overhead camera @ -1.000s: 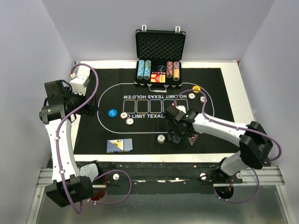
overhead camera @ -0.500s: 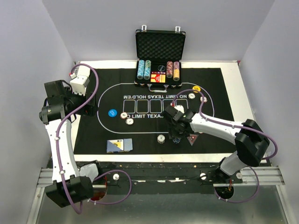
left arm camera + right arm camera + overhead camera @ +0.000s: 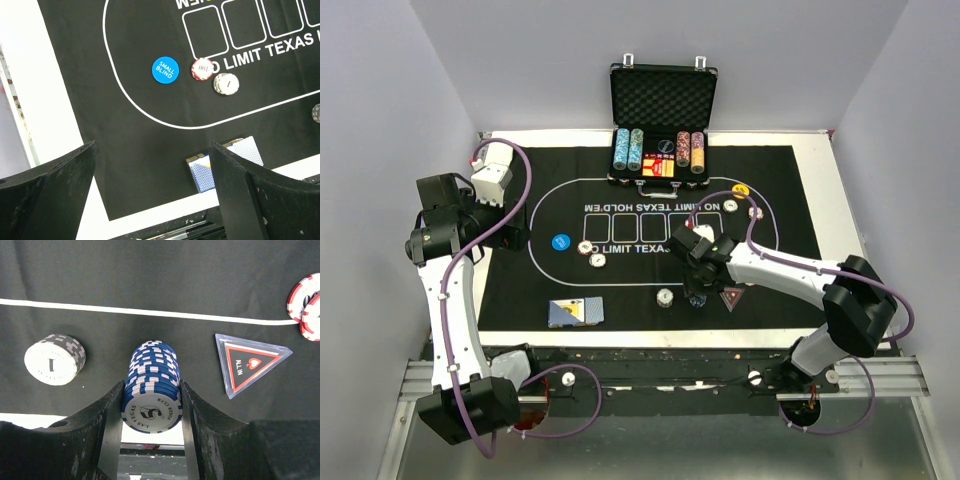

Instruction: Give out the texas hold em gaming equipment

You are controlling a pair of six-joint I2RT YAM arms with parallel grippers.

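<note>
Under right gripper (image 3: 151, 389), clamped blue chip stack (image 3: 150, 364), half hidden from above; left gripper (image 3: 153, 150) agape.

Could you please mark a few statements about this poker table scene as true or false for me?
1. The right tool is closed on the stack of blue-and-white striped poker chips. True.
2. The red triangular "ALL IN" marker rests on top of that stack. False: it lies flat on the black printed mat, beside the stack and apart from it.
3. The left tool holds the blue-backed playing cards. False: its jaws stand open and empty; the cards lie on the mat.
4. The round blue "SMALL BLIND" button lies flat on the mat. True.
</note>
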